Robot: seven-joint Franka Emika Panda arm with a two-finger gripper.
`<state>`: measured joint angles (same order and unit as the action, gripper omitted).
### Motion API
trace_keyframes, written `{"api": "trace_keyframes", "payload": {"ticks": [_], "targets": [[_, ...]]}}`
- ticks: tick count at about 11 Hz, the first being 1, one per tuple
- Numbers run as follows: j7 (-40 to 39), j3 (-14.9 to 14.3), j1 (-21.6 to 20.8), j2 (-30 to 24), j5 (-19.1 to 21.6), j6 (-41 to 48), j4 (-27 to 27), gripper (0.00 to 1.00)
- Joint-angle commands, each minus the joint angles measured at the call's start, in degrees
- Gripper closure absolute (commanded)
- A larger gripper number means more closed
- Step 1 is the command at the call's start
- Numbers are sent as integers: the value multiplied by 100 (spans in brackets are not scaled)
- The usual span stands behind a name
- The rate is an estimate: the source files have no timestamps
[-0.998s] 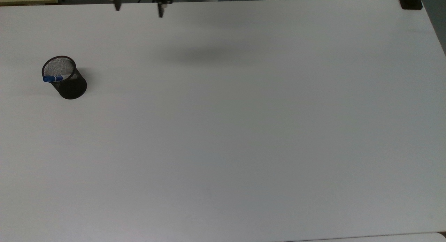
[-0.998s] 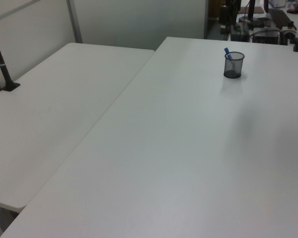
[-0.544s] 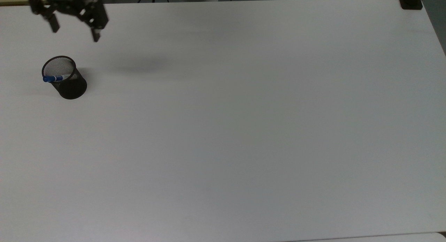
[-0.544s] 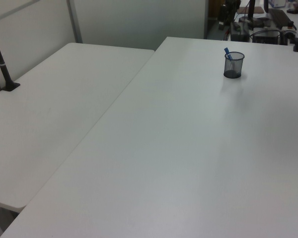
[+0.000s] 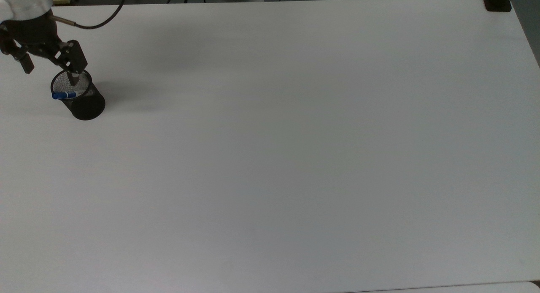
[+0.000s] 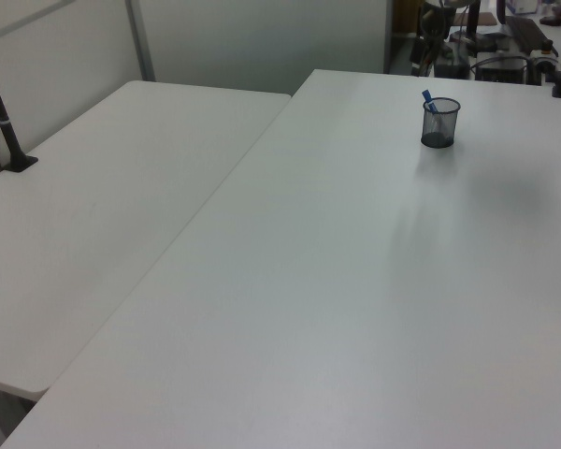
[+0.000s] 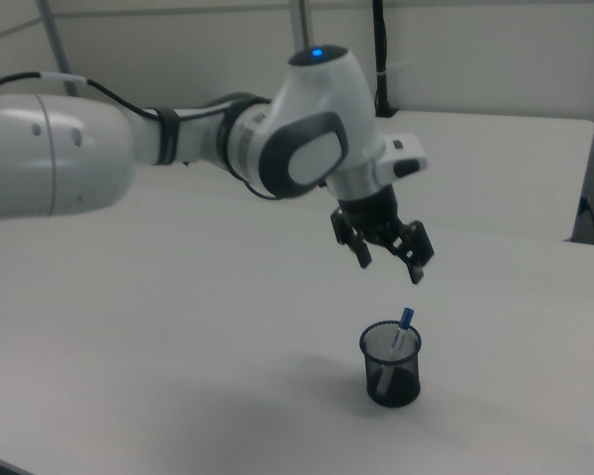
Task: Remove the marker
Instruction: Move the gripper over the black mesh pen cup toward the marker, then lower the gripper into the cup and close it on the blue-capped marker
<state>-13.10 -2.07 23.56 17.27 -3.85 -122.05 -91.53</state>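
The marker leans inside a black mesh cup near the top view's left edge, its blue cap poking over the rim. In the right view the marker stands tilted in the cup, cap up. My gripper hangs open just above the cup, with nothing between its fingers. In the right view the gripper is a short way above the marker's cap and apart from it. In the left view the cup sits near the table's far end.
The cup stands on a wide white table. A black clamp sits at the top view's top right corner. A second white table with a black post adjoins in the left view.
The gripper has travelled from the top view's upper middle leftward and downward, ending over the cup. It stays open. Cup and marker have not moved.
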Motion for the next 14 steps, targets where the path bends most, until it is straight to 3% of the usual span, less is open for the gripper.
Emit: {"api": "trace_keyframes", "payload": {"ticks": [1, 5, 6, 7, 10, 14], "targets": [[-140, 31, 61, 250, -72, -564, -190, 21], [-175, 31, 43, 400, -98, -749, -330, 65], [-323, 23, 52, 400, -98, -767, -392, 71], [-455, 14, 70, 400, -98, -768, -401, 71], [-465, 14, 105, 374, -63, -768, -366, 44], [-684, -82, 166, 382, -98, -785, -375, 42]]}}
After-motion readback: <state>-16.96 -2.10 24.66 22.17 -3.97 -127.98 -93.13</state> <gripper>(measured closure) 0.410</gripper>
